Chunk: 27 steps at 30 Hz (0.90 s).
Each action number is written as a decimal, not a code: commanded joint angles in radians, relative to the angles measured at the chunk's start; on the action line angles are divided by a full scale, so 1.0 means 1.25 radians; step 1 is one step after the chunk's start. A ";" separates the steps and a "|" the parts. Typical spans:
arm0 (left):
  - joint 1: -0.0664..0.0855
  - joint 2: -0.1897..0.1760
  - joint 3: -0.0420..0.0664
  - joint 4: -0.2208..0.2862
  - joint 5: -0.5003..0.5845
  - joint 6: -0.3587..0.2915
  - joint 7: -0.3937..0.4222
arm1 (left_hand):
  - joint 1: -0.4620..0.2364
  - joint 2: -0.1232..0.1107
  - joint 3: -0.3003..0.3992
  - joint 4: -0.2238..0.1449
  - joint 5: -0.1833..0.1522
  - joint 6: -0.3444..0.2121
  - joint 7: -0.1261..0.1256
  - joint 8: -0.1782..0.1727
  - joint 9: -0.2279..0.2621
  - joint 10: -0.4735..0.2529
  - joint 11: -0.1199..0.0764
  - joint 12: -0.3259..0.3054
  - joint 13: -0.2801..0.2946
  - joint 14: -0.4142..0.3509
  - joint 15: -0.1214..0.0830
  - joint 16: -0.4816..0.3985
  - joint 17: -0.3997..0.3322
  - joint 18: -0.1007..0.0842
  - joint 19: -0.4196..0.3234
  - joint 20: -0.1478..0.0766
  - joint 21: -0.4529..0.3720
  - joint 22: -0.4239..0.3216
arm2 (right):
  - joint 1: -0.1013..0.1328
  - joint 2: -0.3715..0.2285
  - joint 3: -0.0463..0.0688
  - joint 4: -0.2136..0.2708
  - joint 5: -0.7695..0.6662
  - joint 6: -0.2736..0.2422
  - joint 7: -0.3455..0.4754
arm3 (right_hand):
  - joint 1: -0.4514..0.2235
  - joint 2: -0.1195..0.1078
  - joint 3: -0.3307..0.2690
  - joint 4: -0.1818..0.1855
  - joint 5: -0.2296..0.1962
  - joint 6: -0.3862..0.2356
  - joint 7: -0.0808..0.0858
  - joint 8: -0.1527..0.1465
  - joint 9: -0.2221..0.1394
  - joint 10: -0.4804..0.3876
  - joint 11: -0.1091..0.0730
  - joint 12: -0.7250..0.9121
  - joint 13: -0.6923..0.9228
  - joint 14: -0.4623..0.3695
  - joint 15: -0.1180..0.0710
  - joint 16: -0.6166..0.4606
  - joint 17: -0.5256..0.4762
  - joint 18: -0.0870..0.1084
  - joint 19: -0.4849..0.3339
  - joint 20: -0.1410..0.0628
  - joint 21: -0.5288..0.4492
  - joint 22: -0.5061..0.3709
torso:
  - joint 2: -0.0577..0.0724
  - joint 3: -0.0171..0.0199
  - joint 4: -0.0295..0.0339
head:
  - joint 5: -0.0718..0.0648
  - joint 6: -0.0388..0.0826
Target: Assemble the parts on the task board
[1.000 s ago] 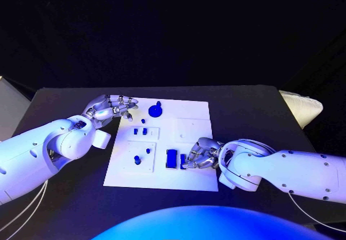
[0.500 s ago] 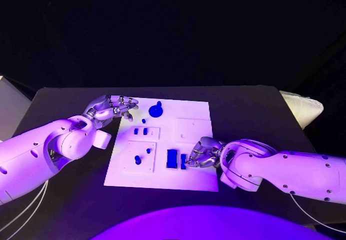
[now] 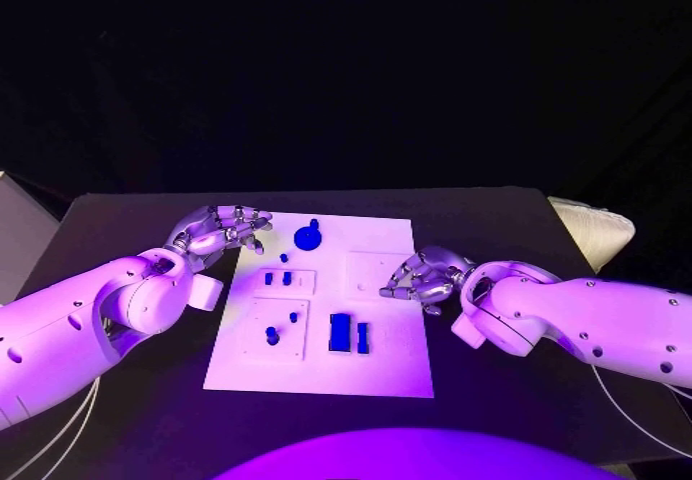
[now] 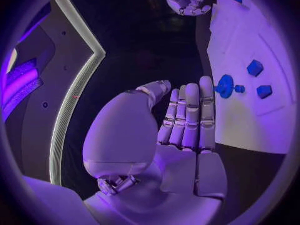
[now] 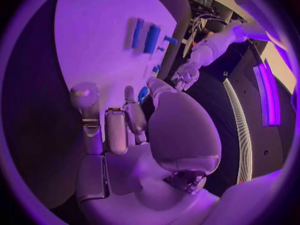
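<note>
The white task board [image 3: 389, 360] lies mid-table. A wide blue bar [image 3: 340, 332] and a narrow blue bar [image 3: 362, 337] lie side by side near its front. A round blue knob [image 3: 307, 237] sits at the far edge, with small blue pieces [image 3: 277, 279] behind a square plate [image 3: 274, 345] that carries two more. My right hand [image 3: 421, 278] hovers over the board's right edge, fingers loosely bent, holding nothing; its fingers [image 5: 115, 130] show bare. My left hand [image 3: 224, 230] is at the board's far left corner, its fingers [image 4: 187, 115] straight and together, empty. The knob [image 4: 225, 86] lies just beyond them.
A pale, cloth-like object [image 3: 599, 228] lies at the table's right edge. A light panel [image 3: 18, 215] stands off the table's left side. Bare black table [image 3: 130, 400] surrounds the board.
My right hand has drawn away from the narrow blue bar, which now lies free beside the wide one, and has moved farther back along the board's right edge. The left hand has stayed in place.
</note>
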<state>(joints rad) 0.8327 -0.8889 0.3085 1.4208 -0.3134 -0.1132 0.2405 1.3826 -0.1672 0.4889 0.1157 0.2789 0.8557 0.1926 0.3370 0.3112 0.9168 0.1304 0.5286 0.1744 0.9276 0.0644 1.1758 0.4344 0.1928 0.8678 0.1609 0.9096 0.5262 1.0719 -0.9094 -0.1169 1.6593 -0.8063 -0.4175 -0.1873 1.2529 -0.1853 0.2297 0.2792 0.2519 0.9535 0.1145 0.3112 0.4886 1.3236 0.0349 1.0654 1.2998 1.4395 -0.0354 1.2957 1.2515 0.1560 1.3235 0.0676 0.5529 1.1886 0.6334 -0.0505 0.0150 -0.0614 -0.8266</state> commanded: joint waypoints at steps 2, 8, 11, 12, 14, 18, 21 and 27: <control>0.000 0.015 0.001 -0.020 0.079 -0.074 0.079 | -0.008 -0.001 -0.002 0.014 -0.002 -0.010 0.001 0.008 -0.002 -0.010 0.002 0.006 -0.003 -0.030 0.004 -0.041 -0.019 -0.008 -0.019 0.005 -0.036 -0.021 | 0.011 0.026 0.005 -0.094 0.239 -0.038 0.282 | 0.040 0.011 0.028 -0.007 -0.009 -0.029 0.017 -0.005 0.003 -0.181 0.015 -0.345 -0.179 -0.107 0.013 -0.247 -0.201 0.019 -0.063 0.018 -0.218 -0.129 | -0.012 0.0017 -0.0075 | 0.003 0.035; 0.001 0.049 0.002 -0.074 0.109 -0.124 0.129 | 0.001 -0.007 0.013 0.036 -0.003 -0.033 0.008 0.012 -0.011 -0.015 0.022 -0.069 -0.066 -0.088 0.032 -0.247 -0.120 -0.010 -0.061 0.039 -0.196 -0.120 | 0.017 0.079 0.016 -0.247 0.324 -0.015 0.403 | 0.086 -0.004 0.139 -0.014 -0.054 -0.055 0.040 -0.022 -0.030 -0.193 0.046 -0.581 -0.480 -0.196 0.048 -0.571 -0.381 0.024 -0.091 0.047 -0.367 -0.318 | -0.028 0.0067 -0.0070 | 0.018 0.094; 0.006 0.071 0.003 -0.113 0.112 -0.141 0.150 | 0.002 -0.016 0.020 0.048 -0.005 -0.074 0.007 -0.019 -0.041 -0.001 0.033 -0.150 -0.090 -0.102 0.054 -0.427 -0.185 -0.010 -0.072 0.061 -0.316 -0.198 | 0.018 0.113 0.020 -0.321 0.347 0.006 0.447 | 0.085 -0.016 0.178 -0.026 -0.072 -0.064 0.059 -0.046 -0.057 -0.199 0.063 -0.666 -0.601 -0.252 0.071 -0.689 -0.436 0.019 -0.151 0.068 -0.392 -0.404 | -0.034 0.0099 -0.0083 | 0.026 0.121; 0.007 0.079 0.003 -0.126 0.113 -0.145 0.156 | 0.001 -0.018 0.018 0.051 -0.005 -0.081 0.003 -0.030 -0.051 0.000 0.040 -0.187 -0.090 -0.102 0.065 -0.487 -0.198 -0.009 -0.079 0.073 -0.367 -0.230 | 0.019 0.123 0.021 -0.340 0.351 0.010 0.458 | 0.082 -0.016 0.193 -0.033 -0.071 -0.061 0.061 -0.055 -0.067 -0.198 0.067 -0.694 -0.651 -0.255 0.078 -0.727 -0.461 0.021 -0.166 0.079 -0.394 -0.443 | -0.035 0.0112 -0.0079 | 0.028 0.128; 0.010 0.092 0.003 -0.146 0.113 -0.149 0.163 | 0.004 -0.017 0.010 0.049 -0.005 -0.079 -0.004 -0.048 -0.065 0.007 0.051 -0.245 -0.090 -0.096 0.075 -0.576 -0.212 -0.009 -0.076 0.089 -0.447 -0.283 | 0.019 0.140 0.023 -0.370 0.358 0.016 0.474 | 0.073 -0.017 0.209 -0.047 -0.072 -0.062 0.068 -0.071 -0.082 -0.200 0.080 -0.728 -0.724 -0.281 0.093 -0.793 -0.503 0.021 -0.207 0.096 -0.393 -0.513 | -0.036 0.0136 -0.0070 | 0.034 0.141; 0.010 0.089 -0.001 -0.139 0.089 -0.117 0.110 | -0.367 0.134 -0.391 -0.093 -0.223 -0.685 -0.154 -0.270 -0.249 -0.733 -0.104 -0.423 -0.140 -0.742 -0.052 -0.941 -0.348 -0.154 -0.694 -0.129 -0.728 -0.421 | 0.019 0.137 0.024 -0.360 0.306 -0.018 0.379 | -0.285 0.148 -0.184 -0.223 -0.202 -0.763 -0.092 -0.249 -0.391 -0.487 -0.028 -0.852 -1.040 -0.581 0.028 -1.037 -1.001 -0.125 -1.059 -0.054 -0.442 -0.951 | -0.033 0.0111 -0.0075 | 0.029 0.128; 0.018 0.089 -0.012 -0.127 0.097 -0.136 0.116 | -0.446 0.134 -0.391 -0.093 -0.223 -0.685 -0.154 -0.270 -0.249 -0.733 -0.104 -0.423 -0.140 -0.742 -0.052 -0.941 -0.348 -0.154 -0.694 -0.129 -0.728 -0.421 | 0.017 0.135 0.028 -0.344 0.325 -0.032 0.390 | -0.362 0.148 -0.184 -0.223 -0.202 -0.763 -0.092 -0.249 -0.391 -1.059 -0.028 -0.852 -1.040 -1.152 0.028 -1.037 -1.001 -0.125 -1.059 -0.054 -0.442 -0.951 | -0.039 0.0163 -0.0083 | 0.033 0.138; 0.054 0.088 -0.066 -0.071 0.132 -0.225 0.140 | -1.106 0.134 -0.391 -0.093 -0.223 -0.685 -0.154 -0.270 -0.249 -0.733 -0.104 -0.423 -0.140 -0.742 -0.052 -0.941 -0.348 -0.154 -0.694 -0.129 -0.728 -0.421 | 0.007 0.126 0.046 -0.268 0.414 -0.102 0.439 | -1.002 0.148 -0.184 -0.223 -0.202 -0.763 -0.092 -0.249 -0.391 -1.059 -0.028 -0.852 -1.040 -1.152 0.028 -1.037 -1.001 -0.125 -1.059 -0.054 -0.442 -0.951 | -0.065 0.0354 -0.0112 | 0.046 0.172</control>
<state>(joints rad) 0.8909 -0.7807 0.2274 1.3155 -0.1856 -0.3094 0.3820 0.7020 -0.0298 0.0798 0.0283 0.0439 0.1230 0.0295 0.0434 0.0362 0.1489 0.0320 0.0313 0.0099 0.1289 0.0266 0.0666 0.0263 0.0364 0.1244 0.0445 0.0507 0.0239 1.0827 -0.7502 -0.0628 1.3021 -0.3728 -0.4771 0.3026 0.6123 -0.0335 0.0807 0.0333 0.0262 0.1414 0.0333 0.0341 0.0607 0.2450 0.0231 0.0226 0.0560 0.2430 0.0150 0.0420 0.0954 0.0351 0.2221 0.0325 0.0133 0.0799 0.5706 -0.0199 0.0029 -0.0102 -0.6283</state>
